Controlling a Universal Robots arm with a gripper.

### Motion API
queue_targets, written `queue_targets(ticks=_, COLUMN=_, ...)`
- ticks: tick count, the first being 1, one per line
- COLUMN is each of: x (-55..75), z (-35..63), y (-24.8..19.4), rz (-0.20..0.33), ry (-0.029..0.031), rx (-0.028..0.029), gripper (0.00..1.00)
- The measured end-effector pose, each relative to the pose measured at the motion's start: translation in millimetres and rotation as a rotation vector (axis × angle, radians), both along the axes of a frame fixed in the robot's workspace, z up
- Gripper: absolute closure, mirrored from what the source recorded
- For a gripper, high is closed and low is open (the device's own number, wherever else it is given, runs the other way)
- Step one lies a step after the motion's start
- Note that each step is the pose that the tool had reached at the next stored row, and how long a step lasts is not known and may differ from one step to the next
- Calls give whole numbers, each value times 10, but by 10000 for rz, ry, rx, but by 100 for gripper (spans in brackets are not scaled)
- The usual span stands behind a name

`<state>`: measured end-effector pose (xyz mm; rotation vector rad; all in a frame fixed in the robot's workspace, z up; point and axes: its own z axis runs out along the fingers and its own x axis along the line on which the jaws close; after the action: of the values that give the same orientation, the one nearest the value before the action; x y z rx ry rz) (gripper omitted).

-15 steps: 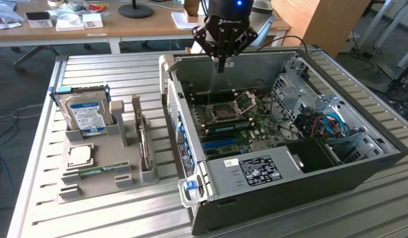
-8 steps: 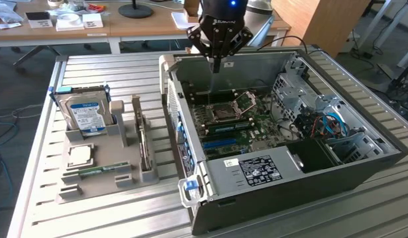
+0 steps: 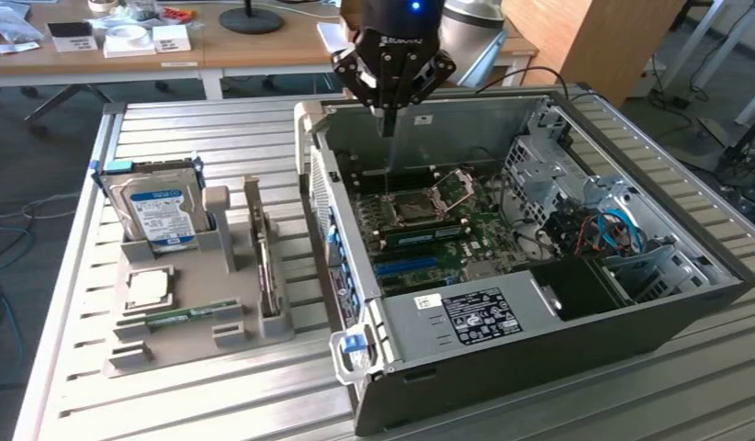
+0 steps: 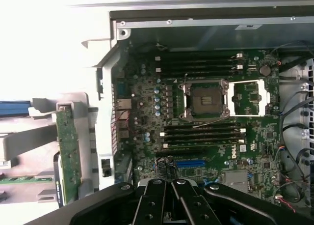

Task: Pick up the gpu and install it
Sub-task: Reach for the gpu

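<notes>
Hand (image 3: 388, 127) clenched, empty, upper centre of exterior frame, over open pc case (image 3: 537, 386). Far left: blue-labelled hard drive (image 3: 157, 209), then gpu (image 3: 266, 266) on edge in grey holder (image 3: 169, 354) on table (image 3: 206, 129). Not picked yet; pickup + install both left. Case sticker (image 3: 466, 315) text unreadable.

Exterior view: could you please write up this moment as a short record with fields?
tool: shut, empty, over the open computer case
gpu: on edge in the grey holder, outside the case, untouched
hard drive: upright in the same holder
motherboard: lying in the case, CPU socket open
</notes>
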<state>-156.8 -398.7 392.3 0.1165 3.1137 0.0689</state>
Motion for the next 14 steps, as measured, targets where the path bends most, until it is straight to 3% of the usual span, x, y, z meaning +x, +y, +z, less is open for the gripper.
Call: queue_targets(ticks=14, x=-251, z=-5, y=3, rz=-1, ry=0, rx=0, gripper=90)
